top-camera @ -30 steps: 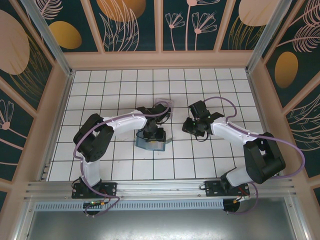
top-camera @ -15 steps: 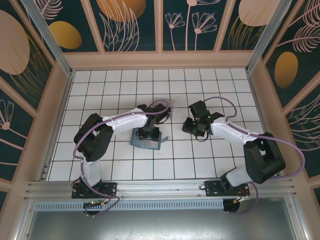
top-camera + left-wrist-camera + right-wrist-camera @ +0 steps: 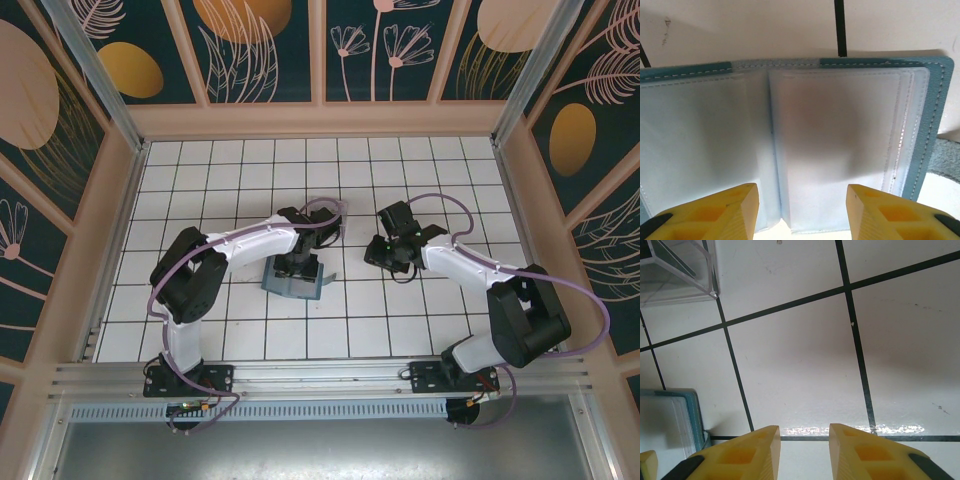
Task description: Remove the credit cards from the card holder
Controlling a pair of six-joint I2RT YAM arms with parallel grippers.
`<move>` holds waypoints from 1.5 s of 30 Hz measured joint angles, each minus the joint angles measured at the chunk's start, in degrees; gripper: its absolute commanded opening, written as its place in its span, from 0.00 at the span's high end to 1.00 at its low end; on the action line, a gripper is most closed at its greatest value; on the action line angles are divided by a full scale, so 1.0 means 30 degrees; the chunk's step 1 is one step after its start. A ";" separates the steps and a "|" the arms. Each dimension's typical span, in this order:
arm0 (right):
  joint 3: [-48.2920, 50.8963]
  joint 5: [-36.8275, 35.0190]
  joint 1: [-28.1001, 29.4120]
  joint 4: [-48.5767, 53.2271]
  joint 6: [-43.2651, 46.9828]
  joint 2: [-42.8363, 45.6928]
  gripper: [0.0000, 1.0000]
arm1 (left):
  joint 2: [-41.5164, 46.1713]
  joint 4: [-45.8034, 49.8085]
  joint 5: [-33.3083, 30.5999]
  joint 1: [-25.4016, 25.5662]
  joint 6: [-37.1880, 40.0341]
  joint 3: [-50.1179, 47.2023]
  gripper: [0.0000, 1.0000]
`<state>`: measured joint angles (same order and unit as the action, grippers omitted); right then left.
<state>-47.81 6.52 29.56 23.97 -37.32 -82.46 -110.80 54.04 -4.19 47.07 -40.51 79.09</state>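
The card holder [image 3: 840, 140] lies spread open on the white tiles, its teal-blue border framing frosted pale grey pockets. From above, the card holder [image 3: 291, 284] is a blue-grey patch under my left wrist. My left gripper [image 3: 802, 215] hovers at its near edge, open, with nothing between its yellow fingertips [image 3: 875, 212]. From overhead, the left gripper [image 3: 297, 266] sits over the holder. My right gripper [image 3: 804, 450] is partly closed over bare tile to the right of the holder's corner [image 3: 670, 425], and from above the right gripper [image 3: 384, 250] is near the middle. The credit cards are hidden.
A clear plastic tray [image 3: 677, 275] stands on the tiles just beyond the holder, with something dark and flat inside; in the top view the tray [image 3: 328, 210] sits between the two wrists. Wooden walls [image 3: 320, 120] border the tiled floor.
My left gripper and the card holder have shifted slightly to the left, and the holder now lies flatter. The right arm has not moved.
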 measured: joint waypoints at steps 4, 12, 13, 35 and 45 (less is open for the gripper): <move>0.0000 0.0007 0.0000 0.0000 -0.0007 0.0000 0.68 | 0.0000 -0.0328 0.0619 0.0000 0.0000 0.0000 0.50; 0.0000 0.0029 0.0000 0.0000 -0.0015 0.0051 0.68 | 0.0211 -0.3774 0.4561 0.0066 -0.0306 -0.1188 0.53; 0.0000 0.0087 0.0000 0.0007 -0.0022 0.0095 0.68 | 0.0248 -0.4131 0.4962 0.0066 -0.0372 -0.1428 0.53; 0.0699 0.5705 0.2499 -0.5238 -0.1676 -0.2849 0.62 | 0.1144 -0.5180 0.4728 0.0066 -0.0583 -0.2805 0.63; 0.0707 0.5996 0.2681 -0.6047 -0.2164 -0.3614 0.83 | 0.1333 -0.5158 0.4146 0.0066 -0.0576 -0.3118 0.61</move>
<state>-45.69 24.51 37.60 5.82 -43.81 -93.30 -106.80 38.57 8.25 47.27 -42.24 69.73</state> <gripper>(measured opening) 0.228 0.382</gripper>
